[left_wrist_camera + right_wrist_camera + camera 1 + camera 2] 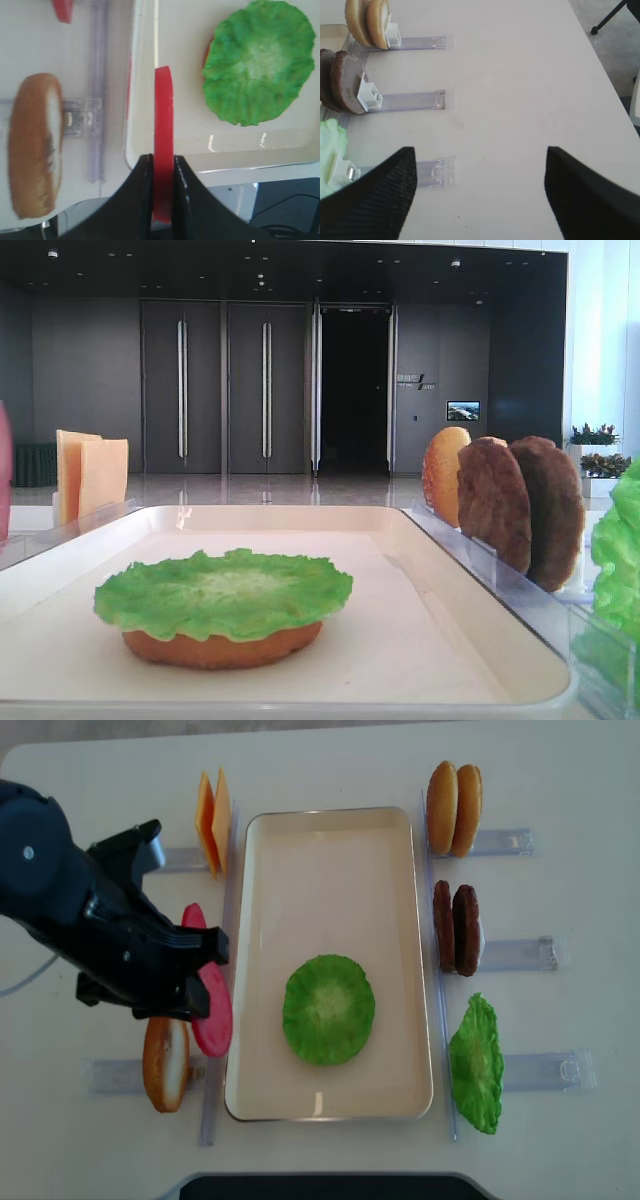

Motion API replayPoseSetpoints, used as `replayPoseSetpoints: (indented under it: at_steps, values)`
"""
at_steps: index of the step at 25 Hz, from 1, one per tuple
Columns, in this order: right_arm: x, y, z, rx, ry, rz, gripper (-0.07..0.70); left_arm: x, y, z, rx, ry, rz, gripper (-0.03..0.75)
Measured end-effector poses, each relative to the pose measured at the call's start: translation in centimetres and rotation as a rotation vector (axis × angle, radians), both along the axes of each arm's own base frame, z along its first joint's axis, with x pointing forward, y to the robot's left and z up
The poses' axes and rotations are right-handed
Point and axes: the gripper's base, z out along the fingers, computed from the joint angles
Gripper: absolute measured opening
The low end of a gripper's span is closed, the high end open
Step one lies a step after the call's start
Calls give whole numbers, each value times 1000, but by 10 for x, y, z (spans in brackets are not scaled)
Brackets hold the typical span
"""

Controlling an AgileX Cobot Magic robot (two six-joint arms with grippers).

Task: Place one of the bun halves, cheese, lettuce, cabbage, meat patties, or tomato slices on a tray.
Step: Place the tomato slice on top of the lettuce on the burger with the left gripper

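My left gripper (162, 159) is shut on a red tomato slice (163, 110), held on edge over the left rim of the cream tray (145, 150). From above, that slice (213, 1010) hangs just left of the tray (330, 850). On the tray a green lettuce leaf (328, 1009) lies on a flat bun half (222, 645). My right gripper (477, 167) stands open above bare table, nothing between its fingers.
Clear racks flank the tray. On the left are cheese slices (213, 820), another tomato slice (193, 917) and a bun half (165, 1063). On the right are two bun halves (454, 808), two meat patties (457, 928) and a green leaf (476, 1063).
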Motion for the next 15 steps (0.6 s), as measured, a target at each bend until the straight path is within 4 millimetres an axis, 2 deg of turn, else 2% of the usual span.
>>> replayPoseSetpoints:
  at_steps: [5, 10, 15]
  values:
    - [0, 0, 0, 0, 0, 0, 534, 1, -9, -6, -122, -51, -29, 60]
    - [0, 0, 0, 0, 0, 0, 534, 2, -17, -4, -210, -89, -73, 60]
    - [0, 0, 0, 0, 0, 0, 534, 1, -13, -12, -360, -83, -84, 60]
